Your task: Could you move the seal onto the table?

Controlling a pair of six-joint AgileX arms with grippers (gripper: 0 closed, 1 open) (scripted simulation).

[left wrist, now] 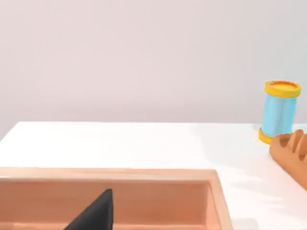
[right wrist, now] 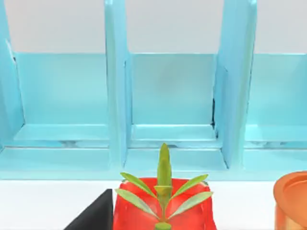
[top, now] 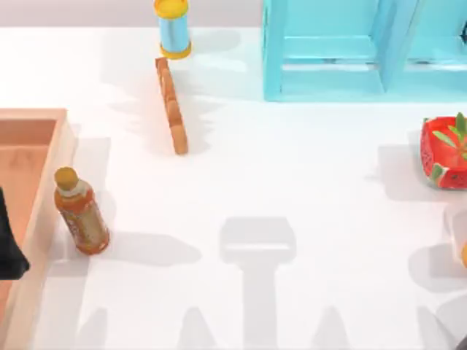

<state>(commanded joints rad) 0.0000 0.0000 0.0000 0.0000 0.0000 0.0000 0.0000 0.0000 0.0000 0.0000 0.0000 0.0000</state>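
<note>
Wooden tray (top: 64,138): left gripper (top: 9,244) above its floor, finger state indiscernible; seal unsighted, so locate it before descending squarely.

A wide open stretch of table (top: 292,189) is seen mid-surface. The left edge is blocked by the wooden tray (top: 51,182), with a bottle (top: 80,211) just beside its rim. A long bar (top: 171,106) lies toward the far side, and the turquoise shelf (top: 328,51) closes the far right.
</note>
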